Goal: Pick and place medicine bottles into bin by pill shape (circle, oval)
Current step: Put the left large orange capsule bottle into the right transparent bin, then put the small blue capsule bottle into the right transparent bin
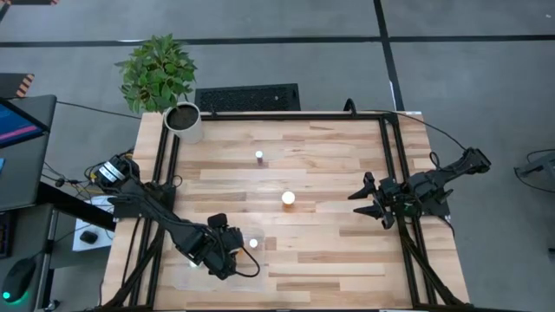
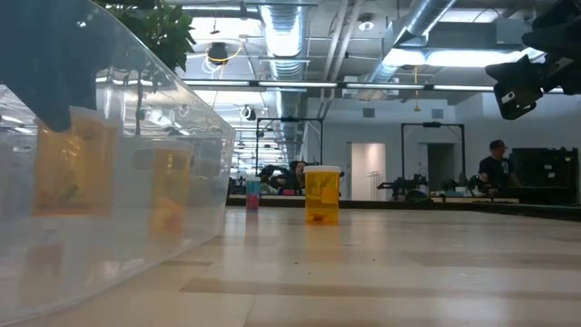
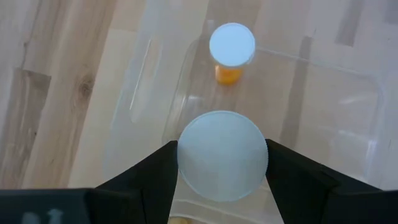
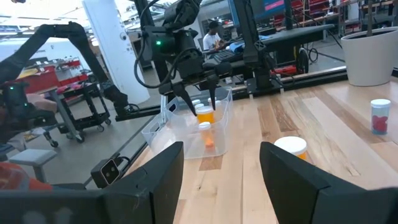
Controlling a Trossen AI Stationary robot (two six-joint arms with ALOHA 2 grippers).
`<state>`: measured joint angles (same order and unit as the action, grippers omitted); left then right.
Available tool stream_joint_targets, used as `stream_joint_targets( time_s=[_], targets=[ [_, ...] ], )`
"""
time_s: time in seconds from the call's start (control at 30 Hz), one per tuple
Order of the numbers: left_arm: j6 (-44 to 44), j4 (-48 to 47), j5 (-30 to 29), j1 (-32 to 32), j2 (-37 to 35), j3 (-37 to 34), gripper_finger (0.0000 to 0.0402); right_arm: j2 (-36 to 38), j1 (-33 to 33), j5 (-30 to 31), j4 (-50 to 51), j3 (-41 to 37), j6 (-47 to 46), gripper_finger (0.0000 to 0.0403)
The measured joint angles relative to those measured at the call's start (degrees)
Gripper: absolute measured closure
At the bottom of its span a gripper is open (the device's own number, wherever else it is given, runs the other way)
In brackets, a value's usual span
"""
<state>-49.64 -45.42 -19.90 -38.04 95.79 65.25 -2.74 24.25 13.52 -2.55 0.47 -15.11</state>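
My left gripper (image 1: 232,253) is shut on an orange medicine bottle with a white cap (image 3: 222,155), over the clear bin (image 3: 323,106) at the table's near left. A second orange bottle (image 3: 231,46) stands upright on the bin's floor. An orange bottle (image 1: 288,198) stands on the table's middle, and a small bottle (image 1: 258,156) stands farther back. My right gripper (image 1: 364,200) is open and empty at the table's right, above the wood. It also shows in the right wrist view (image 4: 221,186). My left gripper pinches the bottle between its two fingers at the cap's opposite sides (image 3: 181,163). The fingers (image 4: 213,93) come from above, pointing down. The bottle (image 4: 204,115) hangs upright below them, clear of the bin's floor.
A white plant pot (image 1: 185,121) stands at the table's far left corner. Black frame rails (image 1: 395,165) run along the table's left and right sides. Bare wood (image 1: 329,260) lies between the bin and the right arm. People show in the room beyond.
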Motion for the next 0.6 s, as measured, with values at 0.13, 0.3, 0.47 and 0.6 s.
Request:
stream_joint_targets(
  time_s=[0.13,0.3,0.47,0.6],
  targets=[
    [0.09,-0.01,0.04,0.00,0.00,0.02,0.0186,0.00,0.00,0.00,0.00,0.00,0.00,0.0177],
    [0.98,0.57,0.07,0.00,0.00,0.02,0.0183,0.00,0.00,0.00,0.00,-0.02,0.02,0.0177],
    [0.98,0.59,-0.22,0.00,0.00,0.04,0.0151,0.00,0.00,0.00,0.00,0.00,0.04,0.0177],
    [0.98,0.58,-0.41,0.15,0.00,0.04,0.0124,0.00,0.00,0.00,0.00,0.00,0.04,0.0177]
  ],
)
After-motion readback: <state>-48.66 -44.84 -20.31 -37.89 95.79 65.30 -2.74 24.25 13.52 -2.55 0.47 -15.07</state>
